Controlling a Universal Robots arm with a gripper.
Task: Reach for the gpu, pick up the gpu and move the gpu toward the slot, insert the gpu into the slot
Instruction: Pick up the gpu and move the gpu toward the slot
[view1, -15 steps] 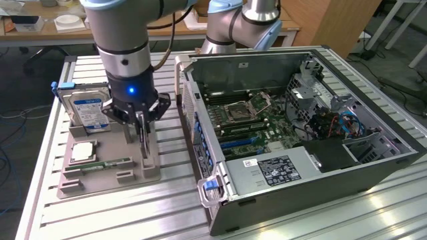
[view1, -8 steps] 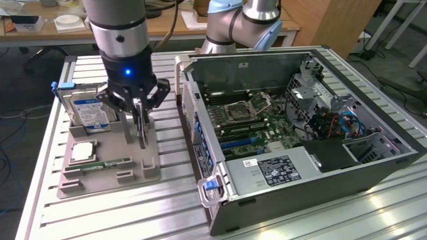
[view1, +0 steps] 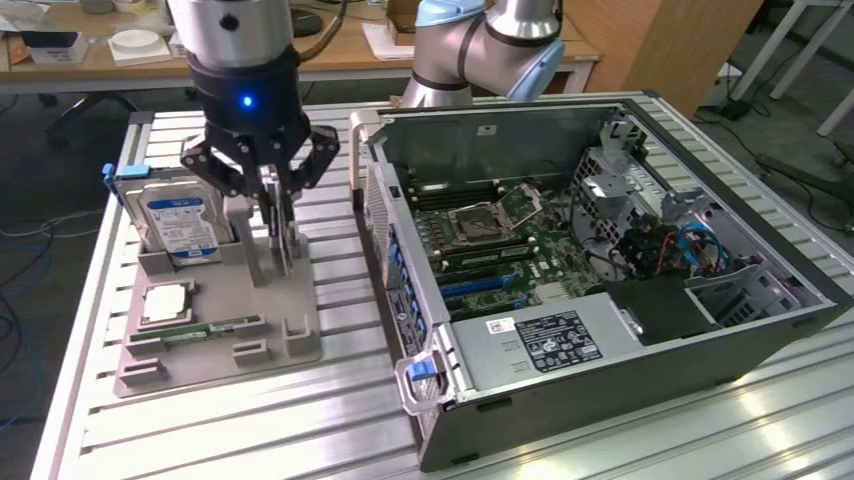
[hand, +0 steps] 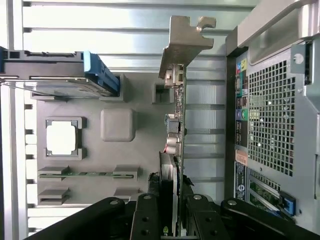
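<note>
Here, black gripper (hand: 170, 192) pinches thin, flat gpu (hand: 176, 127).

One gpu (hand: 176, 115), one hard drive (view1: 176, 225), one processor chip (view1: 167, 302) and one memory stick (view1: 214, 328) on one grey holder (view1: 214, 368); one computer case (view1: 747, 335) at three o'clock; one claw (view1: 276, 266).

A silver table (view1: 694, 440) with long grooves shines where light hits it. Behind it are a long wooden desk (view1: 347, 60) and a tall wooden cupboard (view1: 667, 45). The floor (view1: 40, 170) is grey, with cables (view1: 798, 160) lying on it.
</note>
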